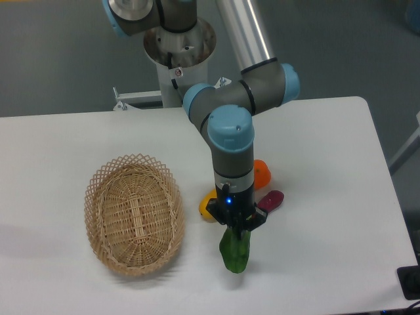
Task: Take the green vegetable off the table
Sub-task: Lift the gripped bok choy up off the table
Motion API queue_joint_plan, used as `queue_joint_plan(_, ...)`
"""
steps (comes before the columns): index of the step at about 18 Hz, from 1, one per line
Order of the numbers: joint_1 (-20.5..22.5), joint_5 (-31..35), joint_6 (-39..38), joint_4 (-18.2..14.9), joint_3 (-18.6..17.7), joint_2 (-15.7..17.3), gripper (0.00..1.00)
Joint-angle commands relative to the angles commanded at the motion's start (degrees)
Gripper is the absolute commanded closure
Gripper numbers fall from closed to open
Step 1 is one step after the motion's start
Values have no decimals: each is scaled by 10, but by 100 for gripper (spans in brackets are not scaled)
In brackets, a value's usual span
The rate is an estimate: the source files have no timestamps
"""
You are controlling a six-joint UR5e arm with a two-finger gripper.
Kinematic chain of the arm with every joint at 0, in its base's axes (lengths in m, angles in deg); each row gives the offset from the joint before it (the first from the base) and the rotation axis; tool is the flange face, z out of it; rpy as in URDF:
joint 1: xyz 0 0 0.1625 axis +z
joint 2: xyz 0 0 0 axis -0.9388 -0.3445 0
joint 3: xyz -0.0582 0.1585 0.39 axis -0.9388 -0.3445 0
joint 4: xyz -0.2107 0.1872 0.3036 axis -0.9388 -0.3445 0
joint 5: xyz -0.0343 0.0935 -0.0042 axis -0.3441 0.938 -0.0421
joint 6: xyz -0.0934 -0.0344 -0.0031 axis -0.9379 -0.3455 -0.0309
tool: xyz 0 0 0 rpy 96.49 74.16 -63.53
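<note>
A grey floor lay behind the white tabletop point(65, 144), where the arm's base stood at the far edge. In the 1 camera view, the arm reached straight down near the front middle, and its gripper point(236, 226) sat right on the upper end of the green vegetable point(235, 252). The vegetable's leaf end pointed toward the front edge; whether it rested on the tabletop or hung just clear could not be told. The fingers appeared to be pinching its top, though the wrist hid most of them, so the hold was a judgement. A wicker basket point(133, 213) lay to the left, well apart. A yellow vegetable point(208, 205), an orange fruit point(262, 174) and a purple eggplant point(271, 199) sat just behind the gripper.

To do this step well, the grip should be firm on the narrow stem, then the lift straight up and slow, since the glossy toy could slip or swing into the produce close behind.

No brand, label or writing could be read.
</note>
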Motion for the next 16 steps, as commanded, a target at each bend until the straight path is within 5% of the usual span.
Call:
queue_joint_plan(6,14,-69,4,-4,-1,60,83)
queue_joint_plan(16,59,-99,107,-118,-8,119,83)
